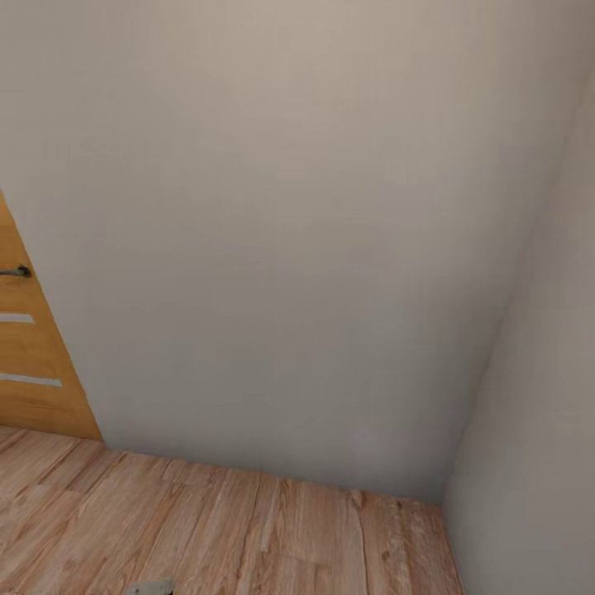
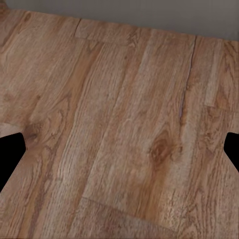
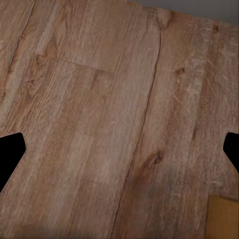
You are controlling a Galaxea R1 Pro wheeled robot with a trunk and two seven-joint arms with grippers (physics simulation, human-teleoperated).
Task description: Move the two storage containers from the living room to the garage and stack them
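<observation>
Head view faces a bare wall corner (image 1: 446, 496) over wood-plank floor (image 1: 207, 529); both claws gape wide and empty, so turning to find the containers seems best.

The left gripper (image 2: 119, 149) points down at wood-plank flooring. Its two dark fingertips (image 2: 10, 157) sit at opposite edges of the left wrist view, spread wide with nothing between them. The right gripper (image 3: 119, 154) is posed the same way, its dark fingertips (image 3: 10, 157) far apart and empty. A small grey piece of the robot (image 1: 149, 587) pokes into the head view's lower edge.
</observation>
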